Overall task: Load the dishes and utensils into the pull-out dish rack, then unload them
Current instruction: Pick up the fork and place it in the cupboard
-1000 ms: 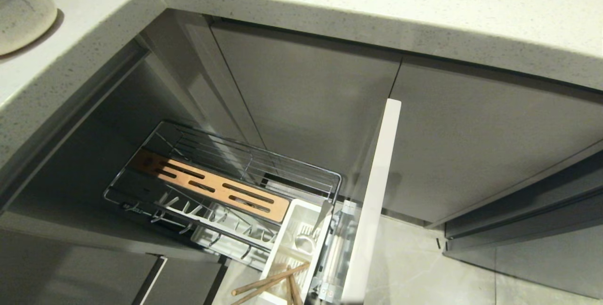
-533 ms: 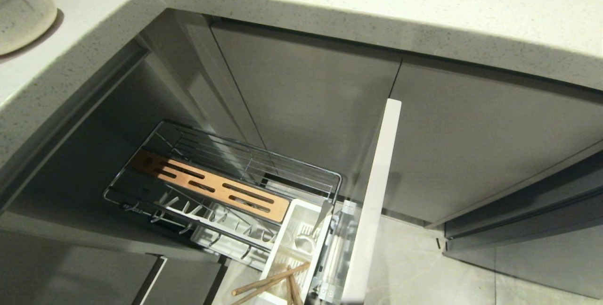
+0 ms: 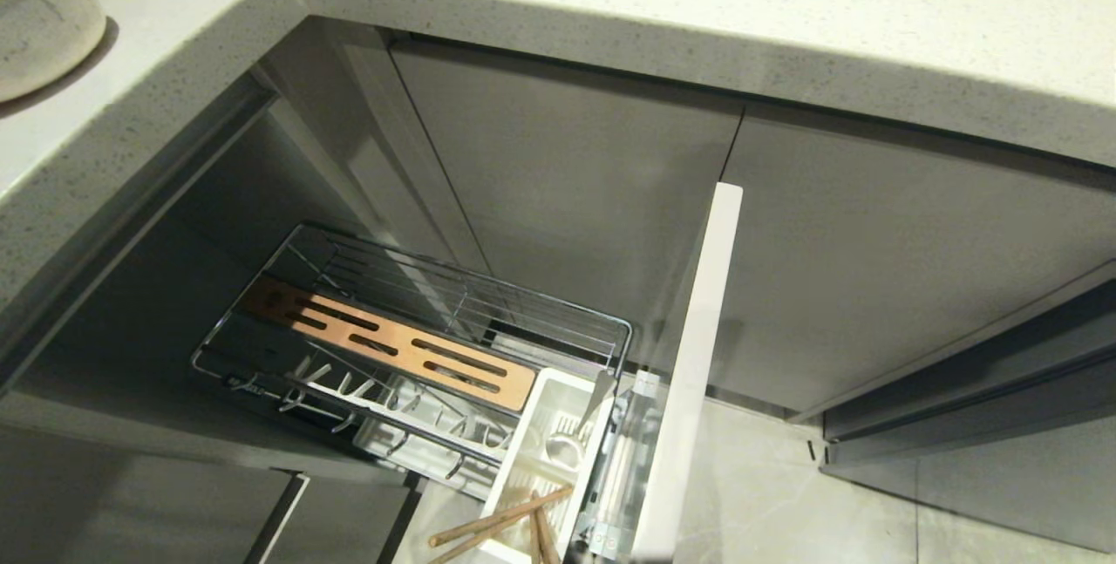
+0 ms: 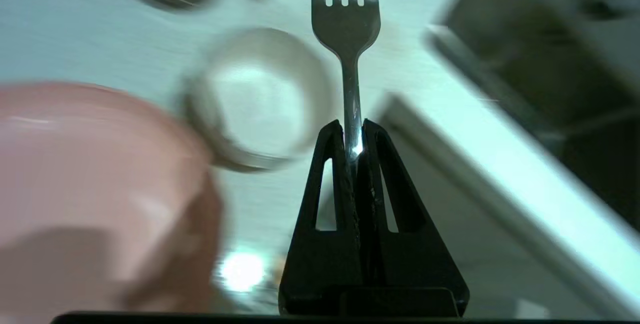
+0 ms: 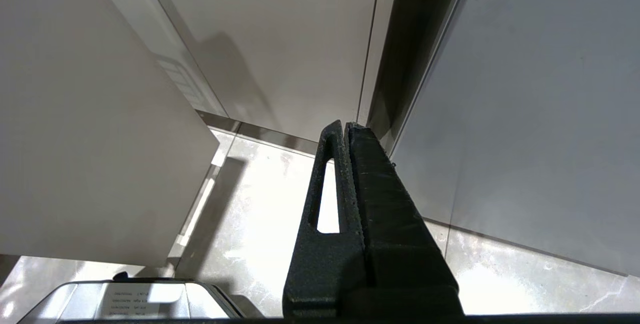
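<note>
Left gripper (image 4: pixel 354 136) pinches the thin handle of a shiny silver fork (image 4: pixel 346 28), tips pointing away, held up over the pale counter (image 4: pixel 75 28). Below it sit a blurry pink plate (image 4: pixel 90 179) and a small white bowl (image 4: pixel 257 98). Lower down, the pull-out dish rack (image 3: pixel 453 320) stands open, with a brown wooden strip (image 3: pixel 392 346) full of slots and a white caddy (image 3: pixel 545 451) with wooden chopsticks (image 3: pixel 497 525) in it. Right gripper (image 5: pixel 346 128) hangs near the floor with its fingers pressed together. A label (image 5: pixel 135 299) beneath it is too small to read.
</note>
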You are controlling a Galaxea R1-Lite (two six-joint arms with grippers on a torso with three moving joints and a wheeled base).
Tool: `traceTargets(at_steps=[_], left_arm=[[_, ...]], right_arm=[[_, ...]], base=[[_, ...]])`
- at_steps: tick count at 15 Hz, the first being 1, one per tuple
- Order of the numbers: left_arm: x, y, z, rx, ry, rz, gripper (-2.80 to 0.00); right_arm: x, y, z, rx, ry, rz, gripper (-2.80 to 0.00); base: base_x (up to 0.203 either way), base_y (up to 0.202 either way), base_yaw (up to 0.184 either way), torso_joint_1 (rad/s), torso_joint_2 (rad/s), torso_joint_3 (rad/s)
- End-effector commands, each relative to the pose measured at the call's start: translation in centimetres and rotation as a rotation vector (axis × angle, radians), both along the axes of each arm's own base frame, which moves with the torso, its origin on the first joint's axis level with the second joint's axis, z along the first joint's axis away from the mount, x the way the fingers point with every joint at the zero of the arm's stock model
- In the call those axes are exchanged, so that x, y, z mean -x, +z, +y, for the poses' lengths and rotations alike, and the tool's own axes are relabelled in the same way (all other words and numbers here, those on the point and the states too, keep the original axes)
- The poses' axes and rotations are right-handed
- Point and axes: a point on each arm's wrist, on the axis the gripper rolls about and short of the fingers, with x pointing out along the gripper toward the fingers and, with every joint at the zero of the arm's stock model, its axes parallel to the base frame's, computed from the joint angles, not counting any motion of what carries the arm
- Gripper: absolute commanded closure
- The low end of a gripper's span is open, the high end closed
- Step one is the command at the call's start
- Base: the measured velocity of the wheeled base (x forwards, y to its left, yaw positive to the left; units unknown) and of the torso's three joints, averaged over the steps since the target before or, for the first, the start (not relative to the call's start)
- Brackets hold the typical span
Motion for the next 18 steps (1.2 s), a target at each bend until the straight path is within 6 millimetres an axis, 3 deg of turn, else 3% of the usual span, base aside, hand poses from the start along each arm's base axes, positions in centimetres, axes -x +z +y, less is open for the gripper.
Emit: traceTargets(at_steps=[1,6,10,14,18], left_arm=[[0.0,-0.1,-0.7,0.143,-0.223,0.006,0.0],[-3.1,-1.1,-0.7,0.224,-0.537,0.137,0.0],[-5.1,-2.5,-2.5,0.189,-0.747,0.292,0.0],[-7.1,-4.9,-5.4,0.012,-0.705,0.499,0.0],[-7.6,-6.9,-7.2,-0.141,-0.761,0.696,0.0]], right_arm=[[-0.2,-0.7,0.0,0.0,0.0,0.026,0.0],[-0.2,-0.7,0.0,0.0,0.0,0.026,0.0],[-0.2,-0.7,0.0,0.0,0.0,0.026,0.0],[-0.2,-0.7,0.0,0.0,0.0,0.027,0.0],[-0.2,-0.7,0.0,0.0,0.0,0.026,0.0]], base=[[0.0,0.0,0.0,0.0,0.0,0.0],[0.0,0.0,0.0,0.0,0.0,0.0],[0.0,0.0,0.0,0.0,0.0,0.0],[0.0,0.0,0.0,0.0,0.0,0.0],[0.0,0.0,0.0,0.0,0.0,0.0]])
